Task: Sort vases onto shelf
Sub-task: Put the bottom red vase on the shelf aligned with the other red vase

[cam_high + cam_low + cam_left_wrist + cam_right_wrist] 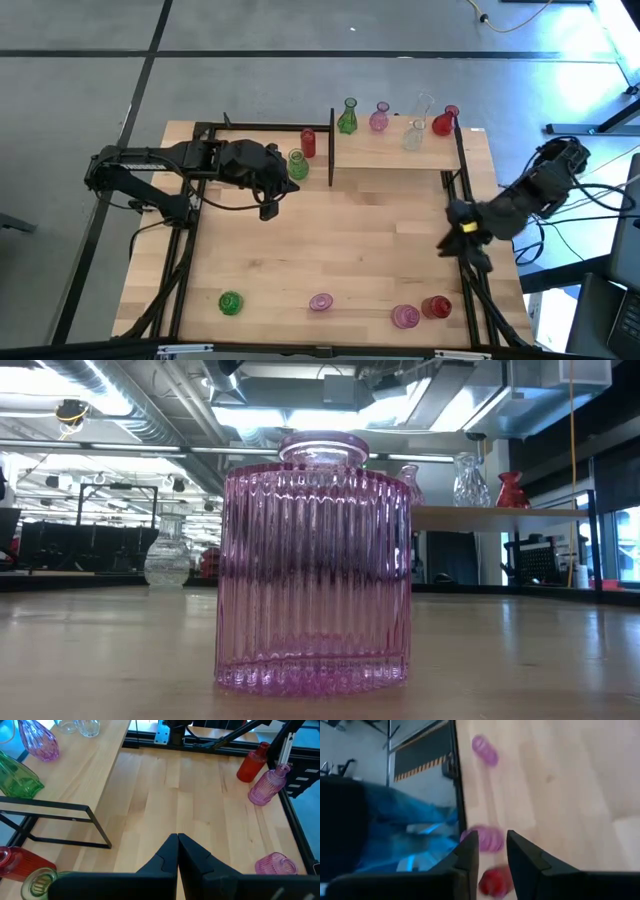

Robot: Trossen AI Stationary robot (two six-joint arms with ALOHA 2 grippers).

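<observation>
**Ana:** Because the vases are glass-like, I am thinking they are stiff, smooth, a little slippery and easy to break. Four are still waiting at the near edge of the table: the green vase (pixel 231 302), the pink ribbed vase (pixel 320 302), the pink vase (pixel 404 316) and the red vase (pixel 436 306) just beside it. Which one is the robot going for?

**Ben:** I am guessing the pink vase or the red vase, since the right gripper (pixel 462 228) is hanging over the right side of the table, above those two. In its wrist view its fingers (pixel 470 854) are standing a little apart with nothing between them, and the pink vase is showing just beyond them.

**Ana:** Where should it be taking hold?

**Ben:** I am judging the narrow neck is better, because the ribbed body is looking too wide for that gap, and the squeeze should be gentle.

**Ana:** And the other arm?

**Ben:** The left gripper (pixel 268 208) is waiting near the left end of the shelf (pixel 390 150), with its fingers (pixel 170 855) pressed together and empty. Two more vases are standing on the table just left of the shelf.

**Ana:** Is the shelf already filling?

**Ben:** Yes, five vases are standing on it: green, pink, two clear ones and red.
</observation>
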